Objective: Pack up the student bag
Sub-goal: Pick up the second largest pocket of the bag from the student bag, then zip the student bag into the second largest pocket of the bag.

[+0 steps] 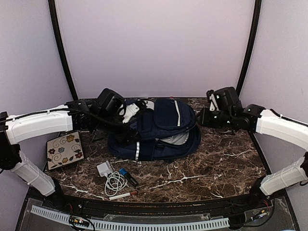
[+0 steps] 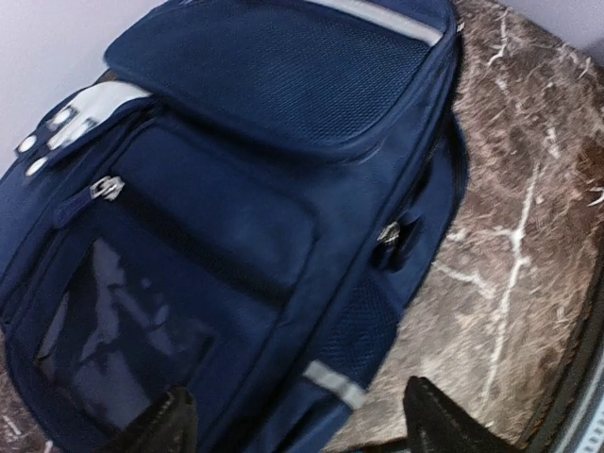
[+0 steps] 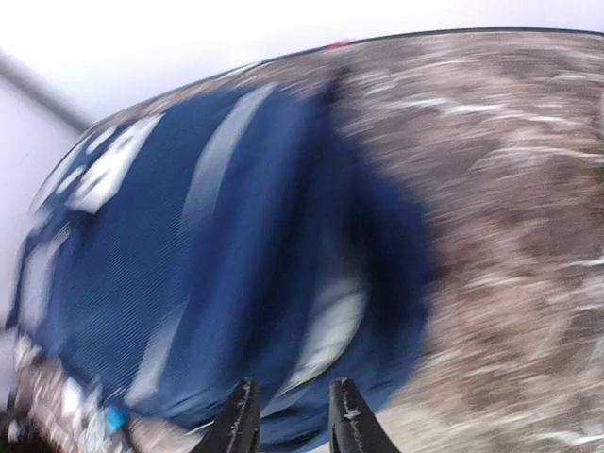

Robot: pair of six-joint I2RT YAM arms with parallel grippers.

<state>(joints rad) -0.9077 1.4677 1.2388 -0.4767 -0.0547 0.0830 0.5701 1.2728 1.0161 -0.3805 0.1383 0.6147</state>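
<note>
The student bag [image 1: 163, 126] lies on the marble table [image 1: 226, 163], dark navy with pale stripes, its zip mouth gaping toward the front right and showing grey lining [image 1: 180, 139]. My left gripper [image 1: 136, 115] hovers over the bag's left end. In the left wrist view it [image 2: 297, 425] stands wide open above the bag's [image 2: 255, 179] front pockets, with nothing held. My right gripper [image 1: 202, 118] sits just off the bag's right end. In the blurred right wrist view it [image 3: 294, 420] shows a narrow empty gap, aimed at the bag's [image 3: 189, 283] opening.
Near the front left lie a floral-patterned square pad [image 1: 65, 150], a white charger with coiled cable [image 1: 108, 175], a small blue item [image 1: 124, 172], a black marker [image 1: 131, 180] and a red-and-white pen [image 1: 122, 195]. Black frame posts stand at both back corners.
</note>
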